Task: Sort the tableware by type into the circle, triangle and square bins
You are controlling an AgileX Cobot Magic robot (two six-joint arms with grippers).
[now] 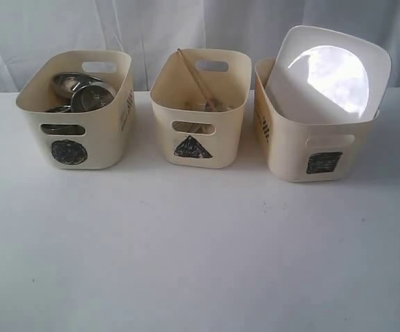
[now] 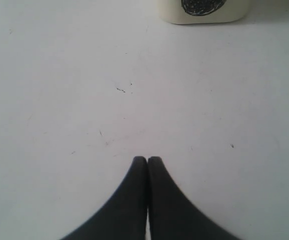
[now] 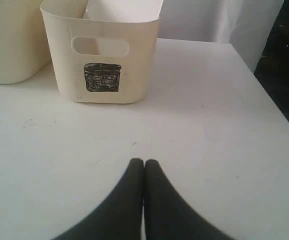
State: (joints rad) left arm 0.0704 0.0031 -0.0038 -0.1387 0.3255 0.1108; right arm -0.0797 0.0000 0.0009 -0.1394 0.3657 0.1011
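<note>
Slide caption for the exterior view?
Steel tableware in the circle bin, chopsticks in the triangle bin, white plate leaning in the square bin.

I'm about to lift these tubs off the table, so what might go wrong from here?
The large white plate stands tilted and rises far above the rim of the square bin; a jolt may tip it out. The wooden chopsticks lean at a slant and poke above the rim of the triangle bin, so they may snag or slide out.

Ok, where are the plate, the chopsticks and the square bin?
plate (image 1: 324, 72): exterior view, shiny middle of its face.
chopsticks (image 1: 194, 75): exterior view, halfway along the sticks.
square bin (image 3: 134, 75): right wrist view, front wall beside the mark.
</note>
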